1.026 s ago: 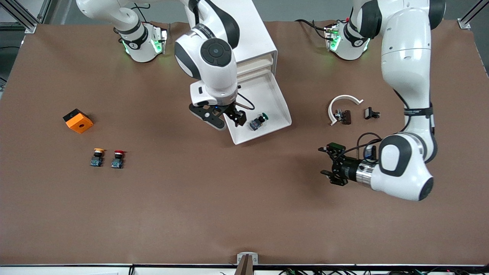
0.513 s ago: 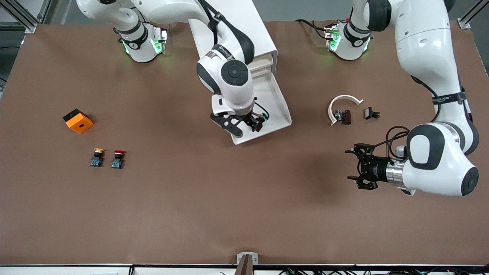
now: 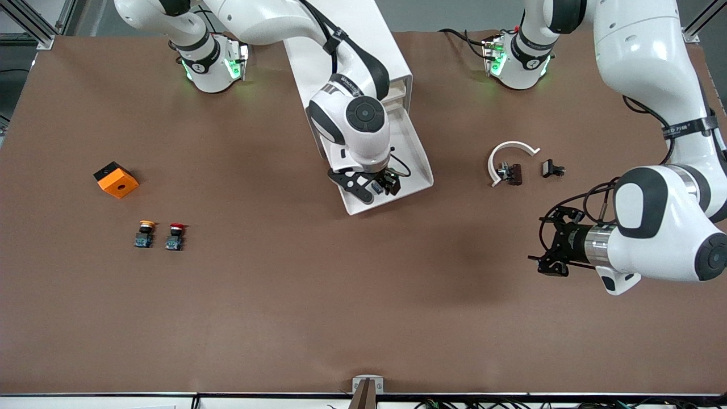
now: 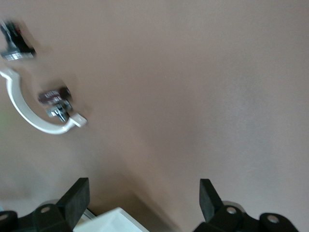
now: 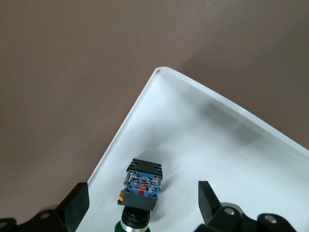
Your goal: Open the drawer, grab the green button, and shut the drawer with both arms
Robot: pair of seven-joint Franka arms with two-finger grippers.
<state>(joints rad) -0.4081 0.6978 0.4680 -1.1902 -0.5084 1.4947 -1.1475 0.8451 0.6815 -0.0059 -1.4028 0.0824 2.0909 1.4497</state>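
Note:
The lowest drawer (image 3: pixel 419 166) stands pulled out of the white cabinet (image 3: pixel 386 51). The green-capped button (image 5: pixel 140 189) lies on its side in the drawer (image 5: pixel 227 145), near the drawer's front corner. My right gripper (image 3: pixel 379 186) is above the drawer and open. In the right wrist view the right gripper (image 5: pixel 142 208) has one finger on each side of the button, with a gap on both sides. In the front view that gripper hides most of the button. My left gripper (image 3: pixel 552 251) is open and empty over bare table at the left arm's end.
An orange block (image 3: pixel 116 179), a yellow-capped button (image 3: pixel 145 233) and a red-capped button (image 3: pixel 175 236) sit toward the right arm's end. A white curved piece (image 3: pixel 509 152) with a small dark part (image 3: pixel 513 173), and a small black part (image 3: pixel 552 168), lie near the left arm.
My right gripper has moved along the drawer's front edge and come down toward the green-capped button. My left arm has drawn back toward its own end of the table.

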